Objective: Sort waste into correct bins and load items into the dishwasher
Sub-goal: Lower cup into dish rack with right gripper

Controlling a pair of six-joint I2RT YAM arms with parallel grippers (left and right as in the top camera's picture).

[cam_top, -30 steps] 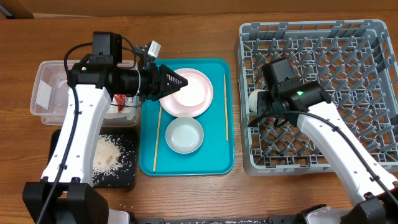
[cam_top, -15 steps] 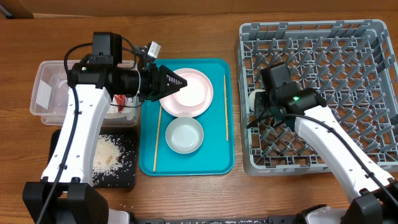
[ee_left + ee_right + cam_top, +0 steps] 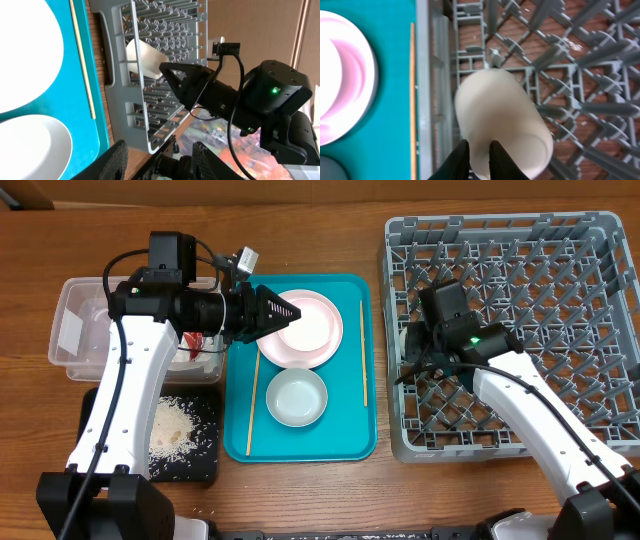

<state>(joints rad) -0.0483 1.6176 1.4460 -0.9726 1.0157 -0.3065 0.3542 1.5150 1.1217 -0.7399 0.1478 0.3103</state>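
Note:
At the left edge of the grey dishwasher rack (image 3: pixel 560 240), my right gripper (image 3: pixel 478 145) is shut on the wall of the small white cup (image 3: pixel 502 115). The left wrist view shows the same cup (image 3: pixel 145 60) tilted just inside the rack wall. My left gripper (image 3: pixel 296 309) hovers open over the pink plate (image 3: pixel 318 340), nothing between its fingers (image 3: pixel 117 160). A grey-green bowl (image 3: pixel 296 397) and two chopsticks (image 3: pixel 363 352) (image 3: pixel 252 405) lie on the teal tray (image 3: pixel 350 435). The black tray (image 3: pixel 195 465) holds rice (image 3: pixel 170 428).
The clear tub (image 3: pixel 85 330) sits at the far left with a red wrapper (image 3: pixel 192 342) at its right end, partly under my left arm. Upright pegs fill the rack. Bare wooden table lies in front of the tray and rack.
My right gripper has closed on the cup and shifted slightly left at the rack's edge. The left arm has not moved.

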